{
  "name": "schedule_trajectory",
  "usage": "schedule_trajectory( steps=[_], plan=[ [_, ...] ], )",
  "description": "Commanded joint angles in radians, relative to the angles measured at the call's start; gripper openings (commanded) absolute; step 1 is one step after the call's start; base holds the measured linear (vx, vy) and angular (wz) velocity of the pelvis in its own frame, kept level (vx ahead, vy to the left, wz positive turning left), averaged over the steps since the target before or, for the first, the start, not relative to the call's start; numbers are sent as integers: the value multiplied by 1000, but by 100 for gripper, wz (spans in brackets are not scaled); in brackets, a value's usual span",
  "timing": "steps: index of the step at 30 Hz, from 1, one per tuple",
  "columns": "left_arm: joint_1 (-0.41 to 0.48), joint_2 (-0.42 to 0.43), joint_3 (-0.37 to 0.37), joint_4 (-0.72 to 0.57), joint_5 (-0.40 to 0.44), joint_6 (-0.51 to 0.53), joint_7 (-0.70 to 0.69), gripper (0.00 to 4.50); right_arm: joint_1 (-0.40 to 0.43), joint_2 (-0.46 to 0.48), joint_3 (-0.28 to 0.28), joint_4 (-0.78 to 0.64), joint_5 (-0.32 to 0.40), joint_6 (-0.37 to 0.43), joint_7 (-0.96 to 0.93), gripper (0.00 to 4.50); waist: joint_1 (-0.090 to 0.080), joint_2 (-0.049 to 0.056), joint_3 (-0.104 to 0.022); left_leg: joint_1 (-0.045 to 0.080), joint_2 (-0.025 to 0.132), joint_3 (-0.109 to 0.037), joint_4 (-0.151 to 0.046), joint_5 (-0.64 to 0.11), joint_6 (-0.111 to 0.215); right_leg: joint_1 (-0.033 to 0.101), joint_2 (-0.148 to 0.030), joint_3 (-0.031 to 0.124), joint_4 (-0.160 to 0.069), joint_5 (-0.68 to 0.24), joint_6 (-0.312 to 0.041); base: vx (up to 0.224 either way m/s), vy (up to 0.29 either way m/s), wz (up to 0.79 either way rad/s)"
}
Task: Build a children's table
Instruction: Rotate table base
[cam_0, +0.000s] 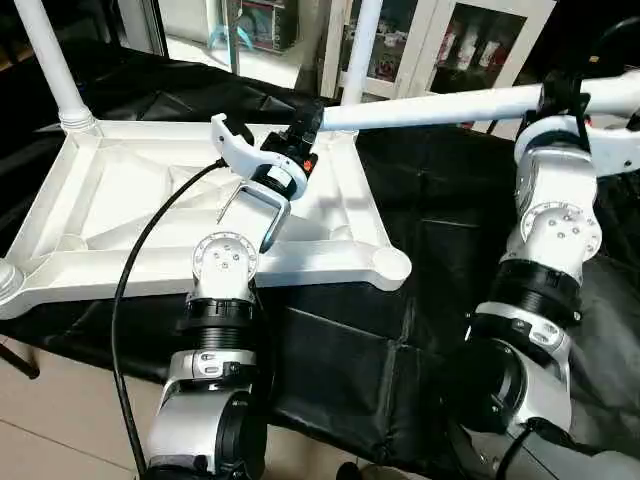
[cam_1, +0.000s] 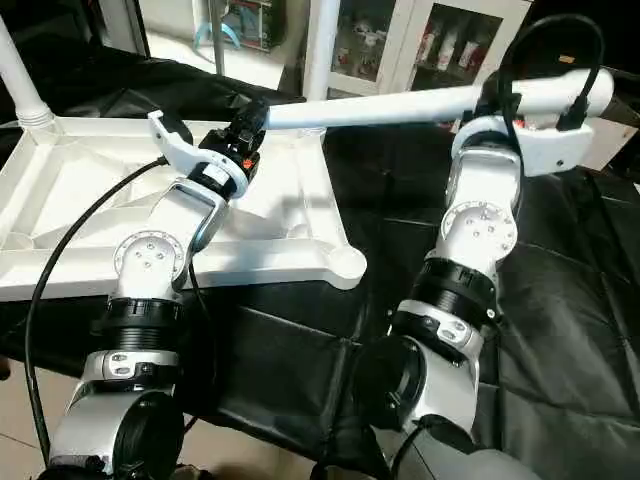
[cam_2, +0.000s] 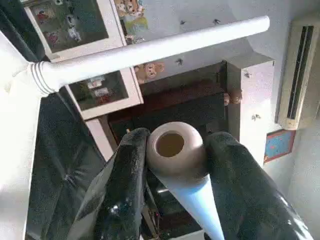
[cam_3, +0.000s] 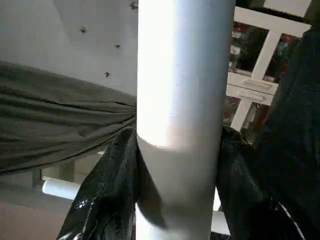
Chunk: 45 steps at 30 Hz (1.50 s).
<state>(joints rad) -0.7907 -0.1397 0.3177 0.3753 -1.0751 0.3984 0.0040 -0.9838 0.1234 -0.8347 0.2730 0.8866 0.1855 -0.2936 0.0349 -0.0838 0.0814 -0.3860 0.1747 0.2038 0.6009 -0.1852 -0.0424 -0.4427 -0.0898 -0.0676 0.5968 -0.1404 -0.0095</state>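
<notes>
The tabletop (cam_0: 150, 215) lies upside down on a black cloth (cam_0: 440, 210), ribbed underside up, filling the 9 to 12 o'clock part of the head view. Four legs show in all, one only by its base at the near left corner. Two stand upright in its far corner sockets: one (cam_0: 45, 55) at 10 o'clock, another (cam_0: 360, 50) at 12 o'clock. One empty socket (cam_0: 388, 266) sits at the near right corner.

The left gripper (cam_2: 175, 155), above the tabletop's right half, is closed narrowly on the rounded, hollow tip of the fourth leg (cam_0: 450, 105), a finger (cam_2: 125, 185) pressed to each side. That leg runs level toward 2 o'clock, clear of the tabletop.

The right gripper (cam_3: 177, 175), at 2 o'clock, clamps the same leg near its other, thicker end, fingers (cam_3: 107, 190) tight against the tube.
</notes>
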Motion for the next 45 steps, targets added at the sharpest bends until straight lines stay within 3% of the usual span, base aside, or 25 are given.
schedule_trajectory(
  steps=[1, 5, 7, 11, 17, 21, 23, 25, 26, 27, 28, 29, 31, 33, 34, 35, 36, 37, 38, 39, 43, 45],
  plan=[
    [-74, -188, -16, 10, -4, -5, 10, 161, 1, -8, 28, -31, 17, 5, -8, 178, 2, 4, -89, 24, 31, -10, -58, -56, 54, 70, -32, 38, -42, -76, -128, 0, 0, 0],
    [-81, -182, -11, 18, -14, -23, 19, 155, 12, -21, 50, -28, 8, 27, -5, 178, 3, 4, -90, 24, 31, -11, -57, -58, 48, 70, -31, 38, -42, -82, -122, 0, 0, 0],
    [-87, -177, -6, 20, -18, -34, 22, 154, 23, -29, 68, -30, 15, 41, 9, 234, 3, 4, -90, 24, 31, -11, -57, -56, 47, 71, -31, 37, -41, -79, -121, 0, 0, 0],
    [-96, -173, 1, 22, -24, -46, 27, 154, 33, -34, 80, -34, 29, 71, 11, 268, 3, 4, -91, 23, 31, -11, -57, -52, 52, 72, -32, 38, -41, -67, -124, 0, 0, 0],
    [-131, -146, 27, 45, -55, -86, 30, 145, 84, -44, 120, -53, 70, 175, -3, 333, 5, 8, -90, 24, 30, -13, -57, -54, 43, 72, -30, 38, -42, -71, -114, 0, 0, 0],
    [-143, -136, 40, 56, -63, -98, 37, 139, 105, -47, 133, -68, 92, 223, -5, 344, 6, 8, -90, 23, 31, -13, -58, -56, 34, 73, -33, 38, -40, -67, -122, 0, 0, 0],
    [-154, -126, 48, 62, -68, -105, 35, 137, 142, -72, 187, -84, 69, 308, 11, 346, 8, 7, -89, 24, 30, -14, -58, -48, 32, 76, -29, 37, -42, -61, -118, 0, 0, 0],
    [-166, -109, 52, 69, -74, -103, 25, 136, 206, -117, 284, -116, 8, 417, 52, 346, 11, 7, -91, 22, 31, -16, -58, -35, 17, 79, -31, 38, -41, -41, -111, 0, 0, 0],
    [-166, -109, 52, 69, -74, -103, 25, 135, 206, -117, 284, -116, 8, 417, 52, 346, 11, 7, -91, 22, 31, -16, -58, -35, 17, 79, -31, 38, -41, -41, -111, 0, 0, 0],
    [-174, -98, 57, 75, -78, -103, 22, 135, 265, -162, 368, -151, -62, 469, 90, 346, 14, 6, -92, 20, 29, -17, -57, -34, 11, 81, -34, 38, -41, -45, -104, 0, 0, 0],
    [-174, -98, 57, 75, -78, -103, 22, 135, 265, -162, 368, -151, -62, 469, 90, 346, 17, 4, -91, 20, 28, -16, -56, -35, 9, 83, -32, 38, -45, -49, -95, 0, 0, 0],
    [-181, -92, 63, 84, -79, -106, 21, 134, 301, -197, 421, -175, -98, 487, 106, 346, 18, 6, -91, 21, 30, -16, -58, -46, 5, 81, -35, 40, -45, -62, -90, 0, 0, 0],
    [-186, -87, 67, 91, -79, -109, 19, 134, 329, -228, 464, -196, -127, 497, 124, 346, 24, 5, -90, 23, 32, -18, -59, -58, -6, 80, -35, 40, -48, -86, -73, 0, 0, 0],
    [-196, -69, 71, 105, -75, -115, 12, 134, 393, -335, 588, -260, -205, 507, 207, 346, 29, 6, -87, 24, 34, -21, -61, -89, -28, 79, -35, 38, -54, -133, -58, 0, 0, 0],
    [-196, -69, 71, 105, -75, -115, 12, 133, 393, -335, 588, -260, -205, 507, 207, 346, 30, 6, -87, 23, 35, -23, -61, -90, -36, 80, -36, 38, -54, -134, -53, 0, 0, 0],
    [-198, -64, 72, 107, -75, -116, 10, 133, 413, -376, 633, -283, -231, 507, 241, 346, 27, 8, -84, 21, 33, -20, -61, -114, -40, 75, -37, 39, -58, -158, -52, 0, 0, 0],
    [-201, -59, 75, 109, -76, -114, 9, 133, 430, -410, 666, -306, -256, 513, 265, 346, 30, 3, -87, 20, 33, -22, -59, -115, -42, 79, -38, 38, -56, -156, -52, 0, 0, 0],
    [-203, -53, 77, 111, -74, -113, 5, 133, 447, -441, 691, -332, -277, 518, 285, 346, 32, 6, -84, 18, 32, -23, -60, -119, -39, 80, -38, 39, -58, -156, -55, 0, 0, 0],
    [-203, -53, 77, 111, -74, -113, 5, 133, 447, -441, 691, -332, -277, 518, 285, 346, 32, 3, -84, 17, 32, -22, -59, -120, -36, 81, -38, 39, -58, -159, -52, 0, 0, 0],
    [-206, -47, 80, 113, -72, -110, -1, 133, 462, -464, 707, -358, -300, 521, 302, 374, 32, 2, -85, 16, 32, -23, -59, -120, -32, 81, -38, 39, -58, -164, -51, 0, 0, 0],
    [-209, -18, 72, 120, -47, -96, -31, 133, 506, -659, 884, -448, -583, 388, 340, 399, 35, 4, -84, 14, 33, -27, -57, -116, -51, 81, -39, 39, -61, -178, -36, 0, 0, 0],
    [-207, -13, 64, 118, -38, -91, -36, 133, 503, -692, 915, -451, -655, 331, 339, 423, 32, 1, -82, 13, 29, -23, -55, -142, -46, 78, -38, 38, -66, -224, -34, 0, 0, 0]
  ],
)
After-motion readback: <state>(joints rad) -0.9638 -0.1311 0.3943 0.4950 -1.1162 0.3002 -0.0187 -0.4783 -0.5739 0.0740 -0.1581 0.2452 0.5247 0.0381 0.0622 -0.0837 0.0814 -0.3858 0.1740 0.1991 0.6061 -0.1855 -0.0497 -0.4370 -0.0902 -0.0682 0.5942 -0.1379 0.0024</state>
